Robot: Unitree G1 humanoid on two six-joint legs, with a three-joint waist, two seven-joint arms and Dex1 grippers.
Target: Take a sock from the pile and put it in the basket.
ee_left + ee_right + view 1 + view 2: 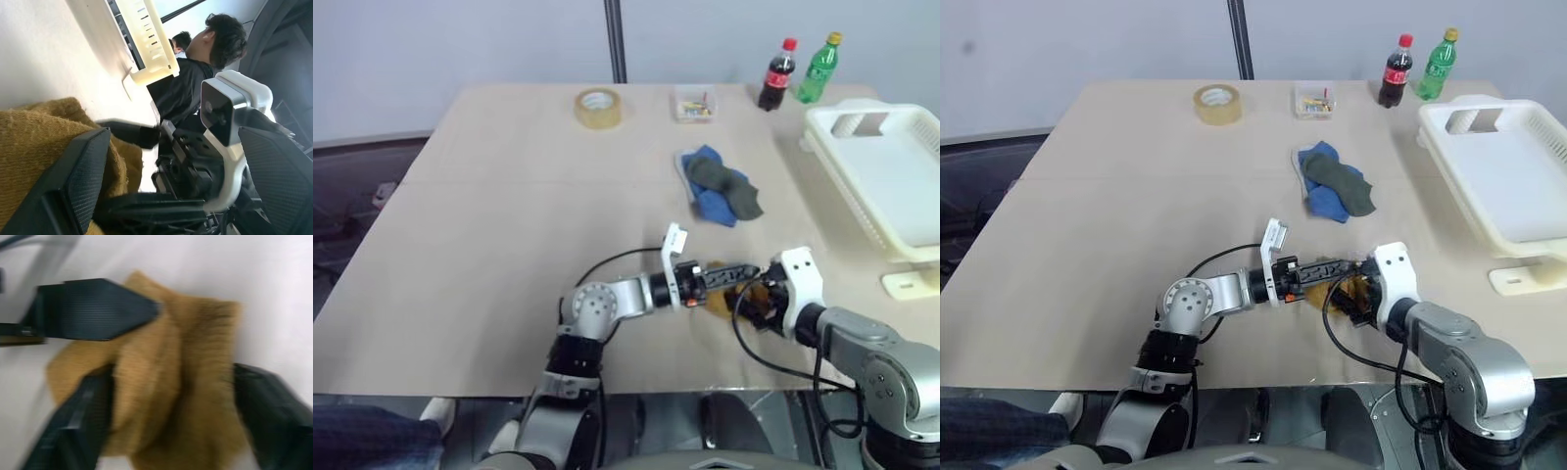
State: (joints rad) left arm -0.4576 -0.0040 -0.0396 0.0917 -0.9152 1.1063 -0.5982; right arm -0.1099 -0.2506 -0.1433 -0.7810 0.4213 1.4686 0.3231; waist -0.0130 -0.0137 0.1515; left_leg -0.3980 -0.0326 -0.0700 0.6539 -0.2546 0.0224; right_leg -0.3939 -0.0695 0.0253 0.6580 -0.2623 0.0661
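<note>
Mustard-yellow knit fills the space between the right gripper's (171,396) two black fingers, which straddle a crumpled sock (166,372) lying on the counter (489,245); they stand around it, but whether they have pinched it yet I cannot tell. The left gripper (736,273) reaches in level from the other side, spread wide, one finger resting against the same sock and gripping nothing. To do this step well, the right fingers should probably close on the thick middle of the sock, not a loose edge, and the left should back away first so the two do not snag each other or the cable. Farther out, the pile (722,186) of blue and dark socks sits mid-counter, and the white basket (891,127) waits at the right edge, well apart, so the carry goes forward and right.
</note>
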